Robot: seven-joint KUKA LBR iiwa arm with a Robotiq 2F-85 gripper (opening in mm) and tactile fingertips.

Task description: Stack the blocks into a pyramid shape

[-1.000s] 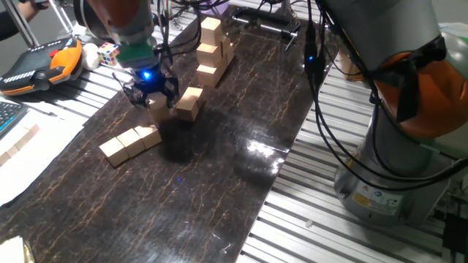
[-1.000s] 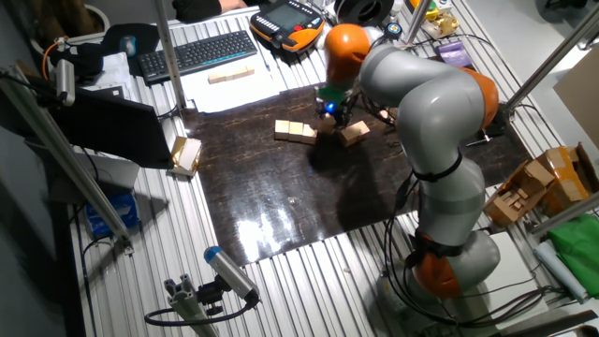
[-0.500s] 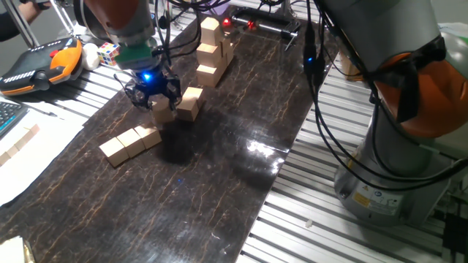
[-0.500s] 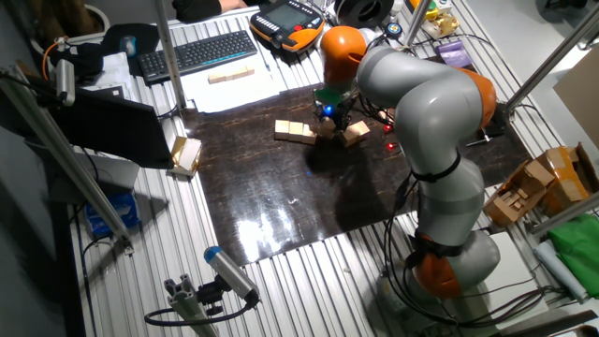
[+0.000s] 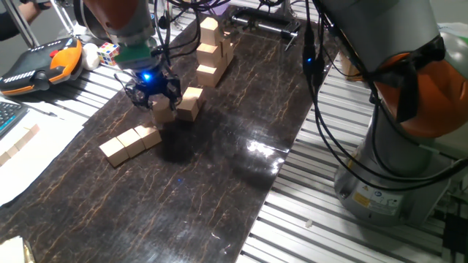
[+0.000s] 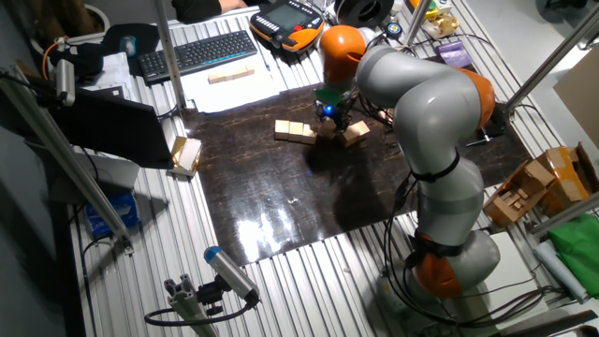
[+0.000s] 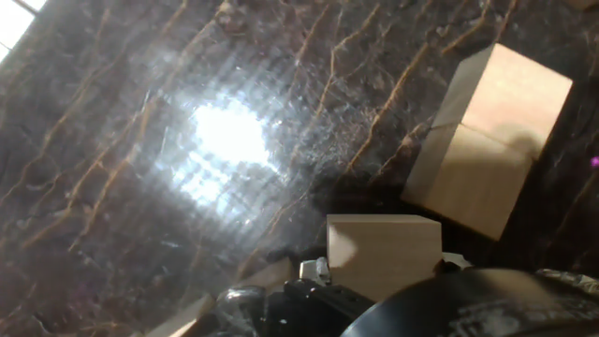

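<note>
On the dark marbled mat (image 5: 219, 168), between the row of three and the loose pair, you have one tan block (image 5: 162, 111) pinched in the gripper (image 5: 152, 100), whose fingers are closed onto its sides; in the hand view the same block (image 7: 384, 253) sits right at the fingertips, though you cannot tell there whether it rests on the mat or hangs just above it. Just beside it, toward the tower, lie two blocks (image 5: 190, 102) side by side on the mat, which the hand view shows as two cubes touching each other (image 7: 487, 140), close to the held block but apart from it. On the other side, nearer the mat's edge, three blocks lie touching in a line (image 5: 130, 143); from the other fixed view you see that row (image 6: 295, 131) left of the gripper (image 6: 329, 116) and the pair (image 6: 354, 133) to its right. Farther along the mat rises the tower of wooden cubes (image 5: 210, 51). Off the mat, you can see the multicoloured puzzle cube (image 5: 108, 52) beside the orange teach pendant (image 5: 44, 64), and a keyboard (image 6: 201, 51) by the table's far side.
</note>
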